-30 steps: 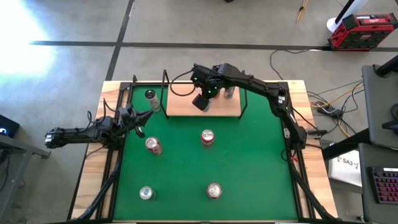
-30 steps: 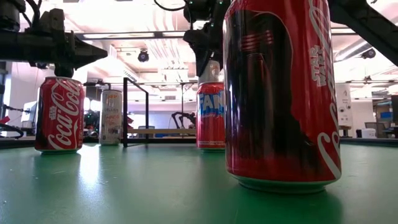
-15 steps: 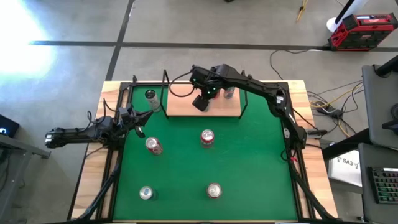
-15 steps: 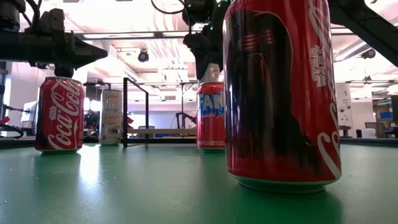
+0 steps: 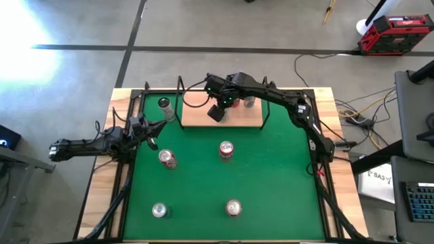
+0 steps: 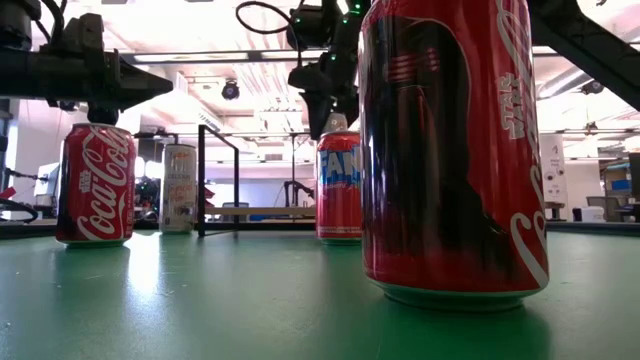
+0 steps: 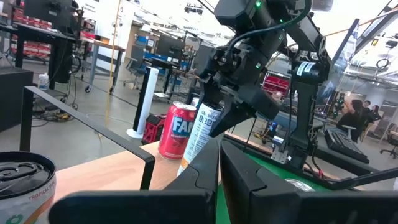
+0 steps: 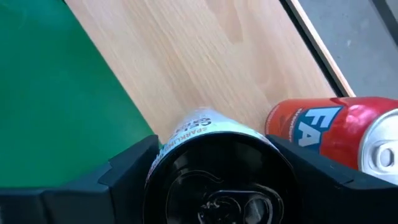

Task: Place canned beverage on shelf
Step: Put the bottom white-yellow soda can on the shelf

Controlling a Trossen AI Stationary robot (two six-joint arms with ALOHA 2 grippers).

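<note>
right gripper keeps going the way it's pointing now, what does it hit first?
Likely the shelf. The right gripper holds a slim white can tilted over the board, pointing down at bare wood beside the red Fanta can. Depth is unclear; the held can's base would touch first.

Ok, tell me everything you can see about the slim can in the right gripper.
The slim can is tall and narrow, white with dark lettering and a dark top with a pull tab. It leans tilted over the shelf of light wood, beside the red Fanta can. The right gripper brackets it, a dark finger on each side; whether its base touches the board is unclear.
</note>
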